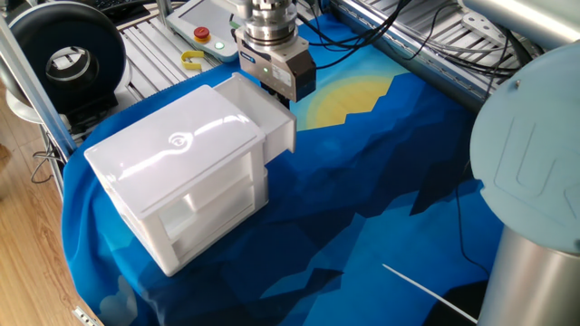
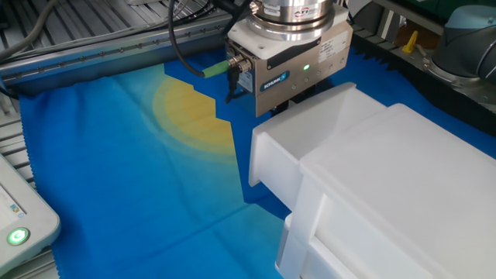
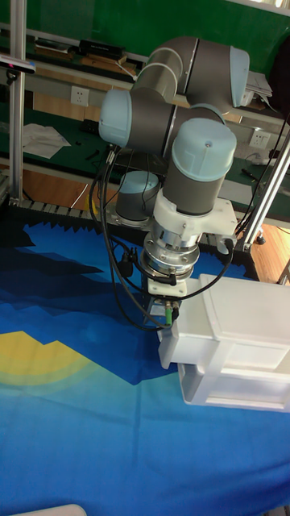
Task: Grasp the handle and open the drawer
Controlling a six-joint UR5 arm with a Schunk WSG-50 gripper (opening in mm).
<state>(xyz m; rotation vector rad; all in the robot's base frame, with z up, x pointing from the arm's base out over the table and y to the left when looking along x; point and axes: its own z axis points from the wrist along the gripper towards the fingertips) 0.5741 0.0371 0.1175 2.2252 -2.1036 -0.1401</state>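
The white cabinet [image 1: 172, 154] [image 2: 403, 186] [image 3: 242, 322] stands on the blue cloth. Its top drawer [image 1: 267, 118] [image 2: 310, 136] [image 3: 176, 348] sticks partly out toward the yellow patch. My gripper [image 1: 277, 92] [image 2: 298, 99] [image 3: 165, 316] points down right against the drawer's front wall. The handle is hidden behind that wall and the gripper body, and the fingertips are hidden too. The drawer slides along with the gripper, so the gripper looks shut on the handle.
A pendant with a red button [image 1: 201, 34] and a yellow hook [image 1: 191, 62] lie behind the cabinet. A black spool [image 1: 68, 59] stands at the far left. The arm's grey base [image 1: 535, 181] fills the right side. A pendant with a green light [image 2: 19, 232] sits at the cloth's edge.
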